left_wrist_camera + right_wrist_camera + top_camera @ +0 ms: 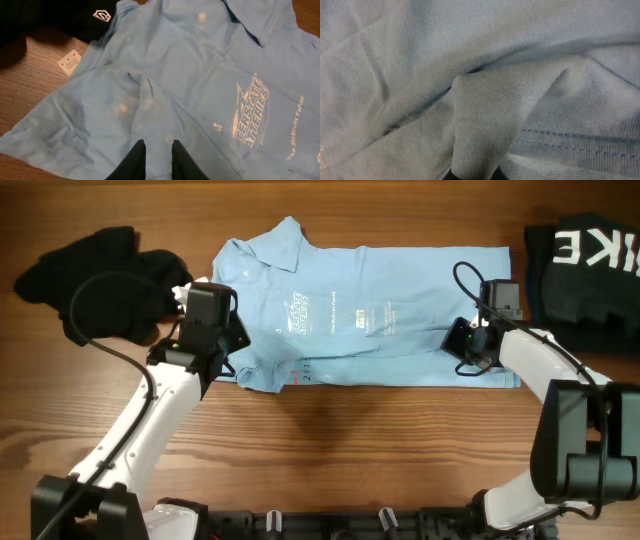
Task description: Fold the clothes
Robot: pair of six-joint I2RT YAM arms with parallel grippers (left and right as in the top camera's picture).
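The clothes, one light blue collared shirt (400, 275), lie flat across the table with the collar at the far left and the hem at the right. White chest print shows in the left wrist view on the shirt (200, 65). My left gripper (228, 342) is at the shirt's near left part. Its fingertips stand close together there, with nothing held between them. My right gripper (463, 340) is at the near right, close to the hem. It is shut on a fold of the shirt (420, 75) that rises from between its tips (475, 176).
A black garment (90, 270) lies bunched at the far left, touching the shirt's edge, with a white tag (68, 62) beside it. Another black garment with white letters (585, 265) lies at the far right. Bare wooden table (330, 440) stretches toward the front.
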